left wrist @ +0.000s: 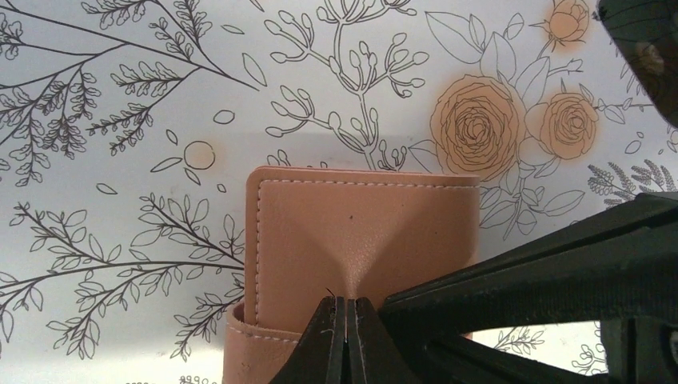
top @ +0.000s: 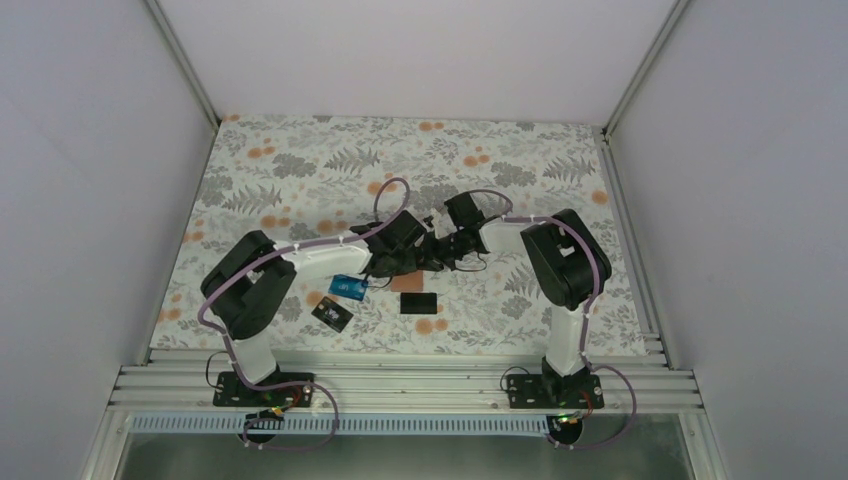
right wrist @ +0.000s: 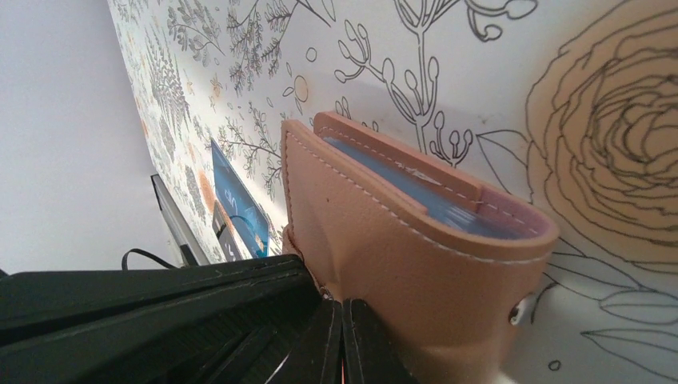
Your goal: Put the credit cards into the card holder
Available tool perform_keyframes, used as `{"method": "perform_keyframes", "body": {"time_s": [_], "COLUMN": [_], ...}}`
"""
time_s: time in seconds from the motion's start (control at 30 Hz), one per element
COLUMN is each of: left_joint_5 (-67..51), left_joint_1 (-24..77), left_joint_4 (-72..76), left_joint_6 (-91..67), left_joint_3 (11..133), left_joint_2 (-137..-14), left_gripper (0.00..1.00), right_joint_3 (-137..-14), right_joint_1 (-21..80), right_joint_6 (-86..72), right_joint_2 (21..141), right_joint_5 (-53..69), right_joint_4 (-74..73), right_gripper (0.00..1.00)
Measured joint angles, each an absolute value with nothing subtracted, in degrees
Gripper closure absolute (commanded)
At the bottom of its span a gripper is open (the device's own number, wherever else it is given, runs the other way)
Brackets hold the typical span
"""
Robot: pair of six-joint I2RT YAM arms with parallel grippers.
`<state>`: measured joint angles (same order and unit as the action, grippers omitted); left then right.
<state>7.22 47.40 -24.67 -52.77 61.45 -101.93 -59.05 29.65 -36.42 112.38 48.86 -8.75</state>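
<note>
Arms — left (top: 310, 258) and right (top: 520, 232) — bend inward, jaws of each pinching the card holder (left wrist: 360, 232) (clear plastic sleeves inside).

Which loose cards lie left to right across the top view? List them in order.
Black card with pale marks → blue card → plain black card.

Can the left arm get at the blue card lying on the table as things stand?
Probably not yet: the left gripper is shut on the card holder, as is the right gripper. The blue card lies uncovered near its wrist, so letting go should free the way.
</note>
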Motion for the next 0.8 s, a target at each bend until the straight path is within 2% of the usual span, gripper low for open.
{"method": "perform_keyframes", "body": {"time_s": [0.8], "left_joint_5": [13.5], "left_joint_1": [49.4], "left_joint_4": [-29.2], "left_joint_6": [-55.5], "left_joint_3": [65.5], "left_joint_2": [-105.3], "left_gripper": [0.97], "right_joint_3": [-57.9], "right_joint_1": [29.4], "right_joint_6": [-36.4], "right_joint_2": [111.5], "right_joint_5": [48.8], "right_joint_4": [-8.7], "right_gripper": [0.96]}}
